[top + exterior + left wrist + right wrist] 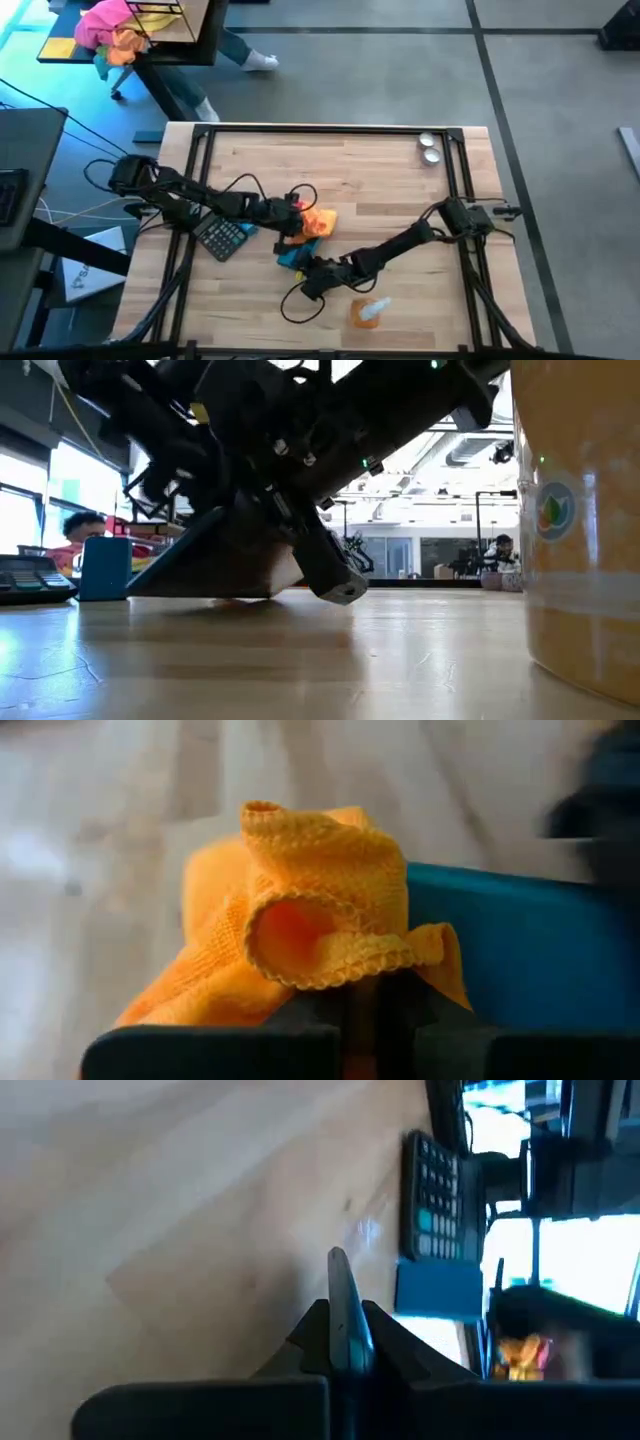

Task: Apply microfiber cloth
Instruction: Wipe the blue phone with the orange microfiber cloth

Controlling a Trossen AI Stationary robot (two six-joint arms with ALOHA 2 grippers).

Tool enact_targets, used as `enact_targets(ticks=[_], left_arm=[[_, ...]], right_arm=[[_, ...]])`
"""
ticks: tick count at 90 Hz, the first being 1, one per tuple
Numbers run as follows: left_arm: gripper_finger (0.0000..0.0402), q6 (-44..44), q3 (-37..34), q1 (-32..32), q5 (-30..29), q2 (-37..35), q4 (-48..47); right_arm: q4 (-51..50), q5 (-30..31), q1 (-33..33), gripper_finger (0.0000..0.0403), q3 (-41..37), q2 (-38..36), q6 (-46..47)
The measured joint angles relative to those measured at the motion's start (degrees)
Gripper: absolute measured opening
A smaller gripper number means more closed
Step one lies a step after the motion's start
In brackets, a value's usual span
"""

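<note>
The bright-orange microfiber cloth (319,221) is bunched up at the table's middle, held in my left gripper (297,214), which is shut on it. It lies against the blue face of a thin flat panel; the panel also shows behind the cloth (520,940). My right gripper (311,281), just near of the cloth, is shut on this thin flat panel (215,560). My left gripper pinches a bunched fold of the cloth (330,960) between its two fingers, reaching down from the table's left. The cloth puffs up in several layers past the fingertips, slack, with its hemmed edge curled into a loop. My right gripper pinches the thin panel by its edge (340,1305) between its two fingers, which reach in low from the table's right. The panel stands tilted, with its lower edge (200,596) on the table.
A black calculator (225,238) lies left of a blue block. A clear spray bottle with orange liquid (367,312) is near the front edge, close before the low camera (580,540). Two small metal tins (430,148) sit at the far right. People sit beyond the table.
</note>
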Motion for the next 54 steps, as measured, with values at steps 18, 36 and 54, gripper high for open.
enact_targets(ticks=[18,36,54], left_arm=[[0.0001,-10.02,0.00,-7.80,3.35,0.27,-0.31],[0.0001,-7.36,-0.20,-10.45,-3.28,0.39,1.90],[0.0001,-2.23,0.02,-3.20,1.11,3.35,15.91]], right_arm=[[-0.54,0.47,0.04,0.0000,-0.02,0.00,-0.11],[-1.05,-3.67,0.04,0.0000,-0.02,0.00,-4.31],[-0.64,-6.10,-0.02,0.0000,-0.02,-0.07,-10.55]])
